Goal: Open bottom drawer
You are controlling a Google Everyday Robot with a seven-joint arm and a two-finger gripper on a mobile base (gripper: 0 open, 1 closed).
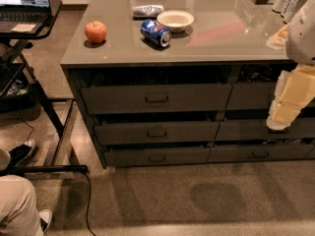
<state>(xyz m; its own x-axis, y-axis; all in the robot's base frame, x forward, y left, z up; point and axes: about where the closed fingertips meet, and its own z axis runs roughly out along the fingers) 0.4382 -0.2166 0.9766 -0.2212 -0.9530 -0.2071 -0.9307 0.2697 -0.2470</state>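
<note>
The bottom drawer [156, 156] is the slim dark grey-brown front at the foot of the left stack, under the counter [206, 33]. Its small loop pull [156, 158] sits at the centre. Its front lies about in line with the drawers above it. My gripper [278, 121] hangs at the right edge of the view on a cream-coloured arm [295, 90]. It is in front of the right stack, higher than the counter top. It is well right of the bottom drawer's pull, higher than it, and touches nothing I can see.
A twin slim drawer [258, 153] lies at the foot of the right stack. An apple [95, 31], a blue can [155, 32] and a white bowl [175, 19] sit on the counter. A laptop stand [29, 28] and a person's leg [19, 205] are at the left.
</note>
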